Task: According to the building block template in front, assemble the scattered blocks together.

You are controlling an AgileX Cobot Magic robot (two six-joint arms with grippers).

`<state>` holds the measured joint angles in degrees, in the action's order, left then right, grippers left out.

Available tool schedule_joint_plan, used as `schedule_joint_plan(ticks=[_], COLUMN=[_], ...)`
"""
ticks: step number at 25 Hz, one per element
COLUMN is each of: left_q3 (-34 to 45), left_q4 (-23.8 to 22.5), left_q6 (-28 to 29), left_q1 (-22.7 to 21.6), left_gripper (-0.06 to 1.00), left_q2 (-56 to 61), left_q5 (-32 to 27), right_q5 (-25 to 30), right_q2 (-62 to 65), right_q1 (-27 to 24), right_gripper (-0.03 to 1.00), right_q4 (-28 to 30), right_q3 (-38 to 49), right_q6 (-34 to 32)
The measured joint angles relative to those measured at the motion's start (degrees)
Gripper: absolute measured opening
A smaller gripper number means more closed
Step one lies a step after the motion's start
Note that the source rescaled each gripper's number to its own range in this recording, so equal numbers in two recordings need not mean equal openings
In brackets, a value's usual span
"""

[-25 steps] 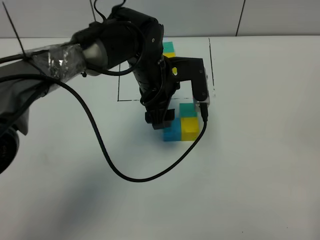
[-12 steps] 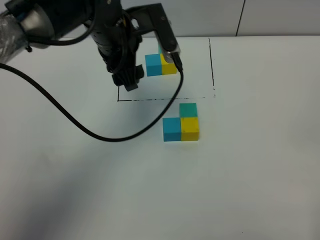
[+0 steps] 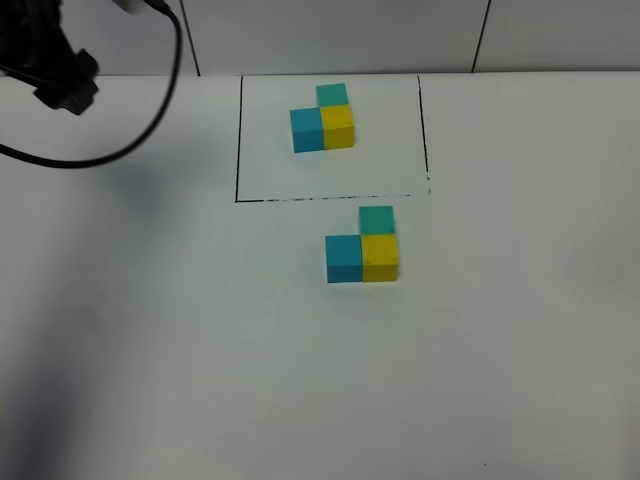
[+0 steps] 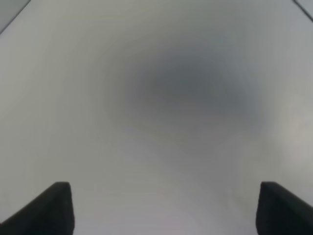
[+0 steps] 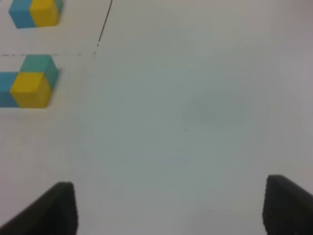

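- White surface (image 3: 520, 330) carries the three scattered blocks just below the black-lined frame: sky-blue block (image 3: 344, 258) touching yellow block (image 3: 380, 257), teal-green block (image 3: 376, 219) touching the yellow one on its far side.
- That L repeats the building block template (image 3: 322, 120) inside the frame, so the assembly looks finished.
- One second ago the left arm stood over the blocks; now it has pulled back to the top-left corner, where only the left end effector (image 3: 66, 85) and its black cable (image 3: 120, 150) show.
- Left end effector's fingers (image 4: 54, 208) are wide apart over bare surface, holding nothing.
- Right end effector's fingers (image 5: 56, 208) are likewise spread and empty, well apart from the blocks.
- Nothing stands between either arm and the blocks.
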<state>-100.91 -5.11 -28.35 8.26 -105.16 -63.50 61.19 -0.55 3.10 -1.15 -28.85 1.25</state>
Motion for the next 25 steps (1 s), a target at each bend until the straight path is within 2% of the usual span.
schedule_joint_plan(ticks=[4,7,13,18,25], left_q3=[0.06,1.18,12.21,23.94,39.44], left_q4=[6.52,9.62,10.85,10.36,9.76], left_q6=[1.81,2.67,3.33,6.93,11.37], left_q1=[-7.11,-10.03,-10.4,-10.4,-10.4], left_gripper=[0.87,0.87,0.87,0.87,0.87], left_q2=[4.42,8.67,21.28,34.91,58.18], left_q5=[-1.65,-3.16,-1.68,-0.51,4.66], right_q5=[0.0,0.0,0.0,0.0,0.0], right_q2=[0.0,0.0,0.0,0.0,0.0], right_q1=[0.0,0.0,0.0,0.0,0.0], right_gripper=[0.58,0.58,0.58,0.58,0.58], right_q4=[0.0,0.0,0.0,0.0,0.0], right_q3=[0.0,0.0,0.0,0.0,0.0], right_q6=[0.0,0.0,0.0,0.0,0.0])
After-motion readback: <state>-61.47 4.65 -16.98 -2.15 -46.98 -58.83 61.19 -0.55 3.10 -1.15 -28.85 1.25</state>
